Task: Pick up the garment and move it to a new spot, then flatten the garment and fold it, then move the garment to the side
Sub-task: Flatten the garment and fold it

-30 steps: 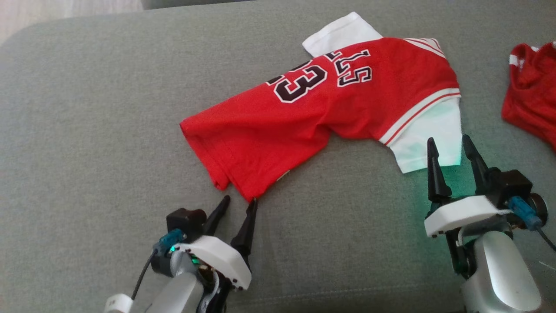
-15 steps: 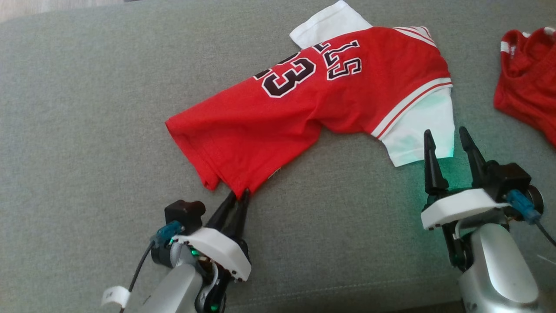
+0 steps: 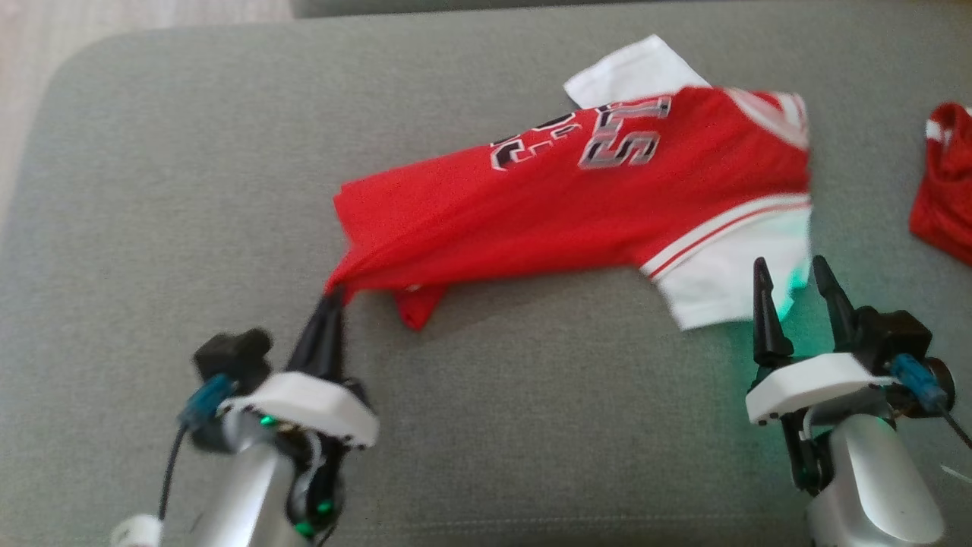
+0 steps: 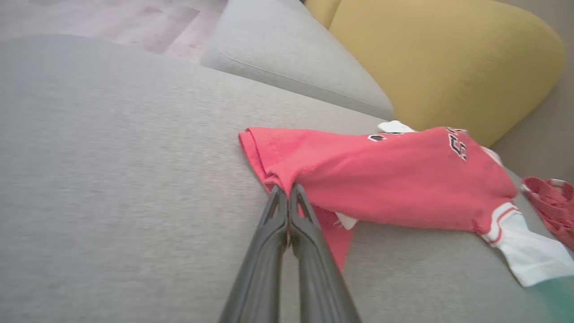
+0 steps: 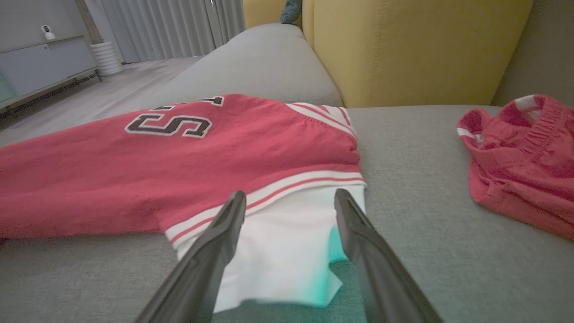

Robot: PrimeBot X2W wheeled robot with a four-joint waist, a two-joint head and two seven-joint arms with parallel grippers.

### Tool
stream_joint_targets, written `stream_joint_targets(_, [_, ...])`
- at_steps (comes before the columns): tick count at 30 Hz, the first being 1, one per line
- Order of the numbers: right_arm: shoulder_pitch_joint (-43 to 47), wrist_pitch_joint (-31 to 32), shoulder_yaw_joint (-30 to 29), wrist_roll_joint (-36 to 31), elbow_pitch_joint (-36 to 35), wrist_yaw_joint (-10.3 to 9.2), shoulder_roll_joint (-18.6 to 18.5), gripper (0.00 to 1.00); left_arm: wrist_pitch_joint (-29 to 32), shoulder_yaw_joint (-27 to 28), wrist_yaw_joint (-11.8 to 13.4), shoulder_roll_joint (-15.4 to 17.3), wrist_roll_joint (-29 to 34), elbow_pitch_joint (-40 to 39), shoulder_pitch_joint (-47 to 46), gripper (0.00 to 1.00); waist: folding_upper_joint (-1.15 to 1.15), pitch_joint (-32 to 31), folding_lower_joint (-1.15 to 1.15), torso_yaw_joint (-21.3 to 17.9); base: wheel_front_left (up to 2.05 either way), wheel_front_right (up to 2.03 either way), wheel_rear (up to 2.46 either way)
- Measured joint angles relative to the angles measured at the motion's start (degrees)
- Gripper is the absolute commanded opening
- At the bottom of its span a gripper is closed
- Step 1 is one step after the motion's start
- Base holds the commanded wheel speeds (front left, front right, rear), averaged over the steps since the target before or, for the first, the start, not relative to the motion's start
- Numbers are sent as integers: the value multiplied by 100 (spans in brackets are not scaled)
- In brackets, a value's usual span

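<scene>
The garment (image 3: 577,205) is a red jersey with white sleeves and dark numbers, lying across the grey sofa seat (image 3: 175,228). My left gripper (image 3: 332,298) is shut on the jersey's red hem corner, and the cloth is stretched taut toward it; the left wrist view shows the garment (image 4: 394,175) pinched at the closed tips of the left gripper (image 4: 286,190). My right gripper (image 3: 790,267) stands open just in front of the white sleeve (image 3: 729,277). In the right wrist view the right gripper (image 5: 289,197) has its fingers apart over the white sleeve (image 5: 278,255) of the garment (image 5: 179,166).
A second crumpled red garment (image 3: 945,190) lies at the right edge of the seat, also seen as the red garment (image 5: 520,161). A yellow cushion (image 4: 448,63) and a grey armrest (image 4: 291,58) stand behind. Bare floor (image 3: 30,30) lies past the seat's left end.
My left gripper closed on the jersey's hem corner and pulled it left, stretching the lower body of the jersey. The right gripper stayed open by the white sleeve. The camera view shifted.
</scene>
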Motion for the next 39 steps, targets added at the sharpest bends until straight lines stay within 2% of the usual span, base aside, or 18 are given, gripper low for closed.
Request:
stream_joint_targets(5, [-6,-32,107,18,122,0,-1,100,0,688,33,43,483,146,207,0,0,-184,0,96,0,0,0])
stream_joint_targets(10, [-7,-56,232,87,166,0,-1,100,0,1028,55,107,831,349,207,2,0,-233,0,19,0,0,0])
stream_joint_targets(11, [-7,-59,258,111,166,0,-1,100,0,1088,78,110,934,365,205,41,0,-241,0,-2,0,0,0])
stream_joint_targets(12, [-7,-68,290,131,166,0,-2,100,0,1106,81,119,1034,408,200,92,0,-251,0,-21,0,0,0])
stream_joint_targets(13, [-7,-97,328,181,165,0,-2,100,0,1121,81,115,1112,445,199,100,0,-258,0,-37,0,0,0])
stream_joint_targets(15, [-7,-104,383,238,156,0,-2,100,0,1152,92,110,1281,470,200,100,0,-276,0,-61,0,0,0])
stream_joint_targets(21, [13,-105,472,398,-162,0,-2,100,0,1234,389,91,1883,108,304,100,0,-363,0,-110,0,0,0])
stream_joint_targets(25, [268,-107,527,420,-305,0,-2,100,0,1105,531,64,2096,-62,705,100,0,-474,0,-123,0,0,0])
stream_joint_targets(33, [474,-105,547,453,-133,0,-2,100,0,1010,536,45,2116,-55,934,100,0,-534,0,-74,0,0,0])
stream_joint_targets(39, [421,-105,374,449,352,0,-1,100,0,859,481,36,2103,-54,907,100,0,-358,0,30,0,0,0])
